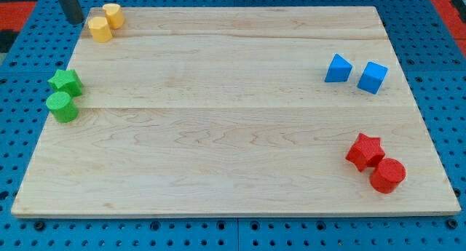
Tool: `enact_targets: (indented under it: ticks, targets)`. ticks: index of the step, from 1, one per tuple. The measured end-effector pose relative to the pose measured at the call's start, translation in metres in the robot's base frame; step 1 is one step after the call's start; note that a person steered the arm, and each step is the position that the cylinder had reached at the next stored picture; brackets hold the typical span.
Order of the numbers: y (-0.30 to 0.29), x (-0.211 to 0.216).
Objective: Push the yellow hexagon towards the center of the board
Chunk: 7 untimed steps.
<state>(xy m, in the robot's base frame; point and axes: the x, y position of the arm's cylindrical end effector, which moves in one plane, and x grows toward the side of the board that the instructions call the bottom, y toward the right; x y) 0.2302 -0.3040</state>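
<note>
Two yellow blocks sit at the wooden board's (233,127) top left corner, touching each other. The lower left one (100,29) looks like the yellow hexagon; the upper right one (113,15) looks rounder. My tip (73,22) is the end of the dark rod at the view's top left. It stands just off the board's corner, a short gap to the left of the yellow hexagon, not touching it.
A green star (65,81) and a green cylinder (62,106) sit at the left edge. A blue triangular block (338,68) and a blue cube (372,77) sit at the right. A red star (364,150) and a red cylinder (387,174) sit at the bottom right.
</note>
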Motion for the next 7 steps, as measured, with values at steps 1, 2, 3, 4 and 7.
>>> enact_targets:
  ticks: [1,2,3,4,7]
  targets:
    - [0.006,0.009]
    - [0.019,0.011]
    - [0.028,0.011]
    - [0.036,0.011]
    - [0.071,0.034]
